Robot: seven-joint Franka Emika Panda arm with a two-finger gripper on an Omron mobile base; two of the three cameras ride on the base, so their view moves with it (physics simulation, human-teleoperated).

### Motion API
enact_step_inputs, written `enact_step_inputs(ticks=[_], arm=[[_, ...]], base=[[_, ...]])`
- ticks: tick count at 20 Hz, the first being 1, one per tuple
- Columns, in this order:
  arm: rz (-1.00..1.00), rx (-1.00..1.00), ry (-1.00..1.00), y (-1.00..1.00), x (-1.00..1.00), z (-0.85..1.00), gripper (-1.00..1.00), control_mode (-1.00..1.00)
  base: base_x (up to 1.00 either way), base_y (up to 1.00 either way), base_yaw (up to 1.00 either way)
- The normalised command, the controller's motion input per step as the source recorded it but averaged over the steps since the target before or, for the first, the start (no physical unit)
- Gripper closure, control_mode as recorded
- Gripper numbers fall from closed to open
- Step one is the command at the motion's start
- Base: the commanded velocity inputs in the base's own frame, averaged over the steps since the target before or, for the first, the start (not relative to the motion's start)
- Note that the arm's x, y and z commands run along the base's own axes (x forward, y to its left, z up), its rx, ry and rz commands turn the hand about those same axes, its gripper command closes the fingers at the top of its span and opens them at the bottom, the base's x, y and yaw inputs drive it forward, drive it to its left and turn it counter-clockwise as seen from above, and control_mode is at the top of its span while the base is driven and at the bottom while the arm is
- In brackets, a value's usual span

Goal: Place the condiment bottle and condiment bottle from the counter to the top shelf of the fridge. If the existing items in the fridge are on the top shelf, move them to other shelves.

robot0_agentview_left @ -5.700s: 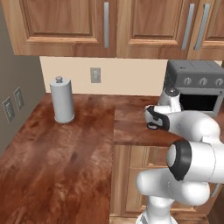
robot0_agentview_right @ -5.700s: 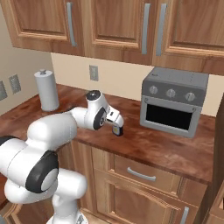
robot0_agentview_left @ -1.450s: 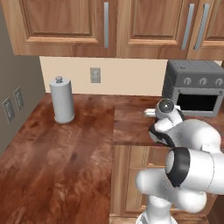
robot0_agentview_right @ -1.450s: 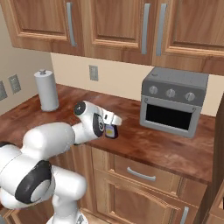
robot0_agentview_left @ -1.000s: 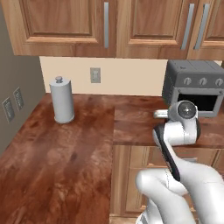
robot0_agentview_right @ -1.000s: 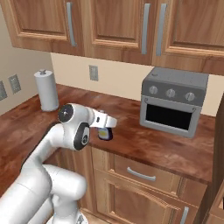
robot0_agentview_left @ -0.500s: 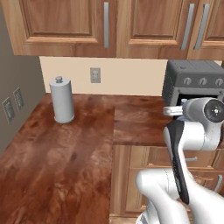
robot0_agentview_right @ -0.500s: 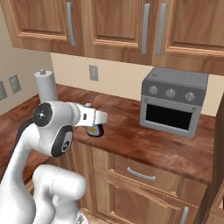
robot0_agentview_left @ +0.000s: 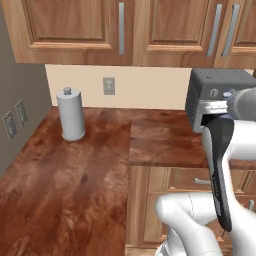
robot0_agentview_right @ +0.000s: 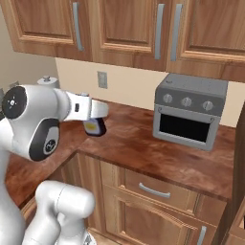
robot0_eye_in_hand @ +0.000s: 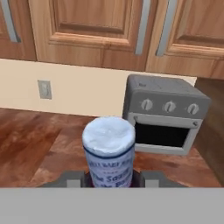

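Note:
A condiment bottle (robot0_agentview_right: 94,127), dark with a pale yellowish label, hangs in the air above the reddish-brown counter (robot0_agentview_right: 143,143). My gripper (robot0_agentview_right: 95,118) is shut on it from the side. In the hand view the bottle (robot0_eye_in_hand: 108,153) stands close in front, white cap toward the camera, and its blue-lettered label sits between the fingers of the gripper (robot0_eye_in_hand: 108,178). My white hand (robot0_agentview_left: 213,106) shows at the right of the left base view, in front of the oven, with the bottle's cap showing above the fingers. The fridge and its top shelf are out of view.
A grey toaster oven (robot0_agentview_right: 191,112) stands on the counter at the back right. A paper towel roll (robot0_agentview_left: 70,115) stands by the wall in the corner. Wooden upper cabinets (robot0_agentview_left: 120,30) hang overhead. The counter (robot0_agentview_left: 75,170) is L-shaped, with drawers below.
The arm has lifted the bottle off the counter near the oven and swung it up and leftward in the right base view. The base cameras have not moved.

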Motion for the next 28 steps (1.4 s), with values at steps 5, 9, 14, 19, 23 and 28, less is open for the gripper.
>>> enact_step_inputs(ticks=[5, 9, 14, 19, 23, 28], arm=[[0.00, 0.00, 0.00, 0.00, -0.62, 0.18, 1.00, -1.00], [0.00, 0.00, 0.00, 0.00, -0.49, 0.00, 1.00, 1.00], [0.00, 0.00, 0.00, 0.00, 0.00, 0.00, 1.00, 1.00], [0.00, 0.00, 0.00, 0.00, 0.00, 0.00, 1.00, 1.00], [0.00, 0.00, 0.00, 0.00, 0.00, 0.00, 1.00, 1.00], [0.00, 0.00, 0.00, 0.00, 0.00, 0.00, 1.00, 1.00]], base=[[0.00, 0.00, 0.00], [-0.50, 0.00, 0.00], [-1.00, -0.17, 0.00], [-1.00, -0.82, -0.06], [-1.00, -1.00, -0.12], [-1.00, -1.00, -0.11]])
